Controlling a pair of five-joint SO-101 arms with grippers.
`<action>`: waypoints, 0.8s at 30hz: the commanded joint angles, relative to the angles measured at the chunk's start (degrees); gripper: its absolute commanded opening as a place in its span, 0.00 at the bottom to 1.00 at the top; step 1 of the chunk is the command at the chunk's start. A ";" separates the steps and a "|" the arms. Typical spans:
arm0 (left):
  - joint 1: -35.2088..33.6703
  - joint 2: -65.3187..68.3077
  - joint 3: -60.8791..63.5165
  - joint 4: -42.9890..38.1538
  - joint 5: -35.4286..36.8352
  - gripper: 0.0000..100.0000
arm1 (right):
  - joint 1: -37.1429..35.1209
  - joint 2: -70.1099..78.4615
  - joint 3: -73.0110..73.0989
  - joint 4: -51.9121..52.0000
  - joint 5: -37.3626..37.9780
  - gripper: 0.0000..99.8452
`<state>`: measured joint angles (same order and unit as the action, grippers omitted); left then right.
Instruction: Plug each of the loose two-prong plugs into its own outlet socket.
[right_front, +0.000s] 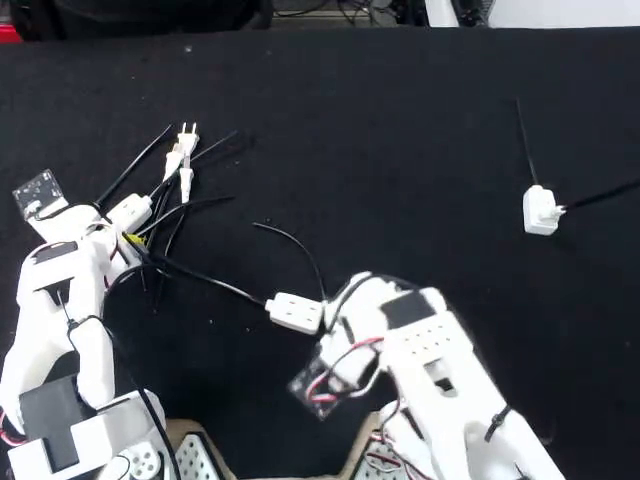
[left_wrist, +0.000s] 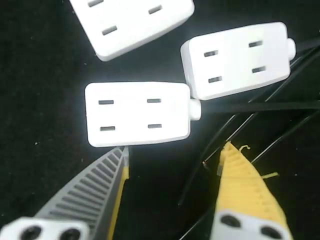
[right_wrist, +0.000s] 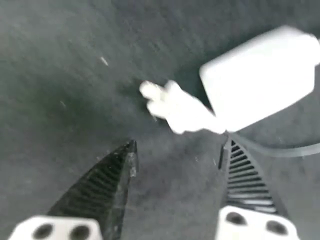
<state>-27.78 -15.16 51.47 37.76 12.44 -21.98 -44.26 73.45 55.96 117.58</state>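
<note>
Three white outlet sockets lie close together under my left gripper (left_wrist: 172, 155), which is open. The nearest socket (left_wrist: 137, 114) sits just past its fingertips, with two more (left_wrist: 235, 59) (left_wrist: 132, 22) beyond. From above, that gripper (right_front: 125, 245) is at the socket cluster (right_front: 130, 211). Loose white two-prong plugs (right_front: 183, 152) lie a little farther back. My right gripper (right_wrist: 177, 150) is open just short of a white plug (right_wrist: 175, 107) that touches a white socket block (right_wrist: 260, 75). This block (right_front: 296, 312) lies at the table's middle front, by the right gripper (right_front: 337, 303).
Black cables (right_front: 190, 270) fan out from the left cluster across the black table (right_front: 400, 130). Far right, another white socket (right_front: 541, 211) lies with a plug at its side and black leads. The wide stretch of table between it and the middle holds nothing else.
</note>
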 joint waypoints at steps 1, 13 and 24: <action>-0.31 -1.93 -2.33 -0.97 0.53 0.28 | -3.96 -1.45 2.24 0.18 -1.76 0.24; -0.31 -1.58 -2.33 -0.97 0.53 0.28 | -5.89 -1.45 4.62 -4.48 -6.24 0.15; -0.31 -1.58 -2.15 -0.97 0.53 0.28 | -3.96 -1.80 0.31 -2.11 -17.23 0.01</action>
<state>-27.78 -15.16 51.47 37.76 12.44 -28.48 -45.41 78.20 49.63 104.04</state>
